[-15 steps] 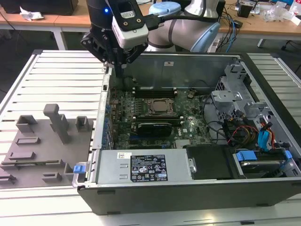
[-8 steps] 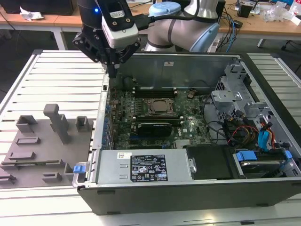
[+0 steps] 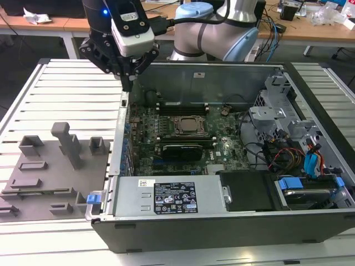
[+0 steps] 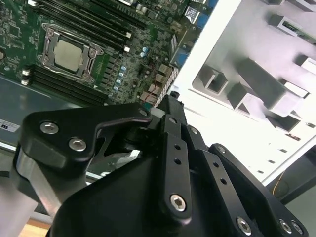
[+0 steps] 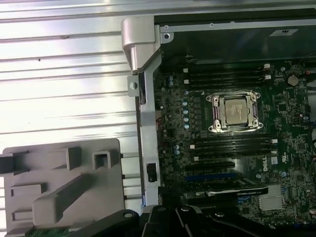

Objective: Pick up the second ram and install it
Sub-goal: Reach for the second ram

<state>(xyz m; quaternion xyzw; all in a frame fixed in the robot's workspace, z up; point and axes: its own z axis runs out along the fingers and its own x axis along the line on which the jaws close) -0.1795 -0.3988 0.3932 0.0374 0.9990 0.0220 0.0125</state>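
Observation:
The second ram shows as a thin green strip (image 5: pixel 45 231) lying in the grey tray (image 5: pixel 106 197) in the first wrist view, and as a greenish piece (image 4: pixel 297 27) at the tray's far end in the second wrist view. My gripper (image 3: pixel 128 83) hangs above the computer case's wall on the exterior view's left, well apart from the tray (image 3: pixel 55 183). Its fingers (image 4: pixel 170 106) are shut together with nothing between them. Inside the case lies the motherboard (image 3: pixel 222 149), with dark memory slots (image 5: pixel 232 145) on either side of the CPU socket (image 5: pixel 234 109).
The open case (image 3: pixel 222 221) has a power supply (image 3: pixel 172 197) along its front, and drive bays and cable bundles (image 3: pixel 299 155) on the exterior view's right. Upright grey blocks (image 3: pixel 69 144) stand on the tray. The ribbed metal table (image 3: pixel 66 94) surrounds everything.

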